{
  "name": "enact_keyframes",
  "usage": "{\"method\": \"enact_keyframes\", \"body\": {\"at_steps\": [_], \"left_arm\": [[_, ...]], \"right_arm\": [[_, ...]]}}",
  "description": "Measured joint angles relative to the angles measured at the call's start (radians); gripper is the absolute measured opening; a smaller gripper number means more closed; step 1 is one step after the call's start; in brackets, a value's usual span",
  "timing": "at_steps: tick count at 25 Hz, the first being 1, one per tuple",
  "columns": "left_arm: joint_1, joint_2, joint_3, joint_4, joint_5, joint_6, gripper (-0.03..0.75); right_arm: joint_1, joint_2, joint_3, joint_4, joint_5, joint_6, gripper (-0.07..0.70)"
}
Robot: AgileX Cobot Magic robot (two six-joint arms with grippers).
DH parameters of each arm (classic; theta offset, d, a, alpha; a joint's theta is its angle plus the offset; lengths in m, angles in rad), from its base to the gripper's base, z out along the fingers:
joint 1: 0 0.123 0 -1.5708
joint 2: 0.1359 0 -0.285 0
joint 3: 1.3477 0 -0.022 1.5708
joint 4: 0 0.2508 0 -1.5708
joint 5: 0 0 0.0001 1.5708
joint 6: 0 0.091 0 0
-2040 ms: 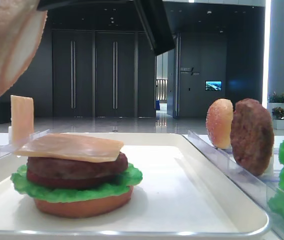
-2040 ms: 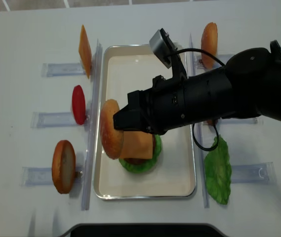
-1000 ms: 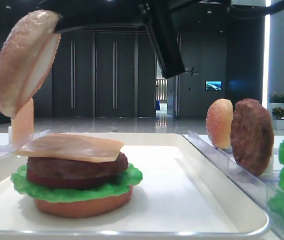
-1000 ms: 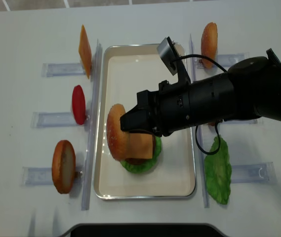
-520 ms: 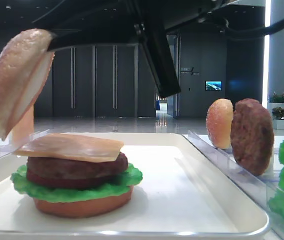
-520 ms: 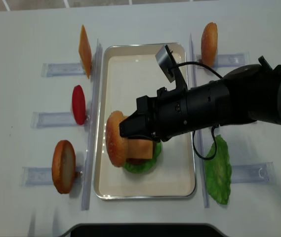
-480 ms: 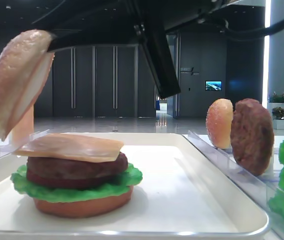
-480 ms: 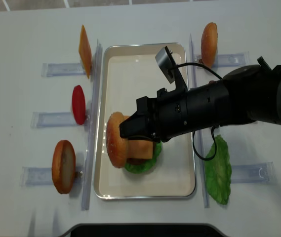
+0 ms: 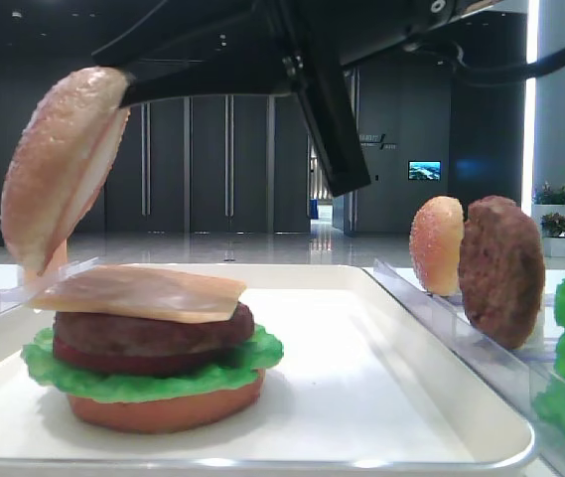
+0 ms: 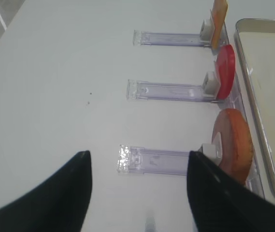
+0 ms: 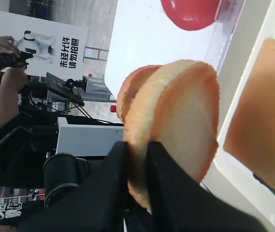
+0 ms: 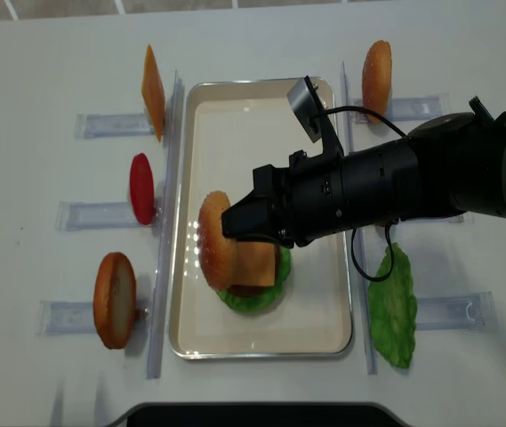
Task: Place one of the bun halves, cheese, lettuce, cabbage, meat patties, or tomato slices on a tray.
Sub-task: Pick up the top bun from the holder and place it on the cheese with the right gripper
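The right hand [image 11: 136, 159], clamped on the bun top [image 12: 214, 238], has apparently shifted further over the cheese [image 12: 254, 260].

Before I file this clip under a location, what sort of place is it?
Probably a robot demo table in a large lobby: tall dark doors, a robot poster, and a toy burger on a white tray.

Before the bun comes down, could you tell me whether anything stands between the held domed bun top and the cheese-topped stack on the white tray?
Nothing visible does. The right gripper holds the domed golden-brown bun top tilted on edge above the tan square cheese slice on the white tray.
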Motion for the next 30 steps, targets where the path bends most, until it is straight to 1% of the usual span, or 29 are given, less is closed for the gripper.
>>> {"method": "enact_keyframes", "body": {"at_steps": [10, 16, 30], "left_arm": [[0.0, 0.0, 0.0, 0.0, 0.0, 0.0, 0.471], [0.0, 0.0, 0.0, 0.0, 0.0, 0.0, 0.471], [0.0, 0.0, 0.0, 0.0, 0.0, 0.0, 0.471]], "right_arm": [[0.0, 0.003, 0.0, 0.0, 0.001, -0.003, 0.094], [0.0, 0.02, 0.0, 0.0, 0.011, -0.003, 0.093], [0.0, 0.02, 0.0, 0.0, 0.008, -0.02, 0.093]]}}
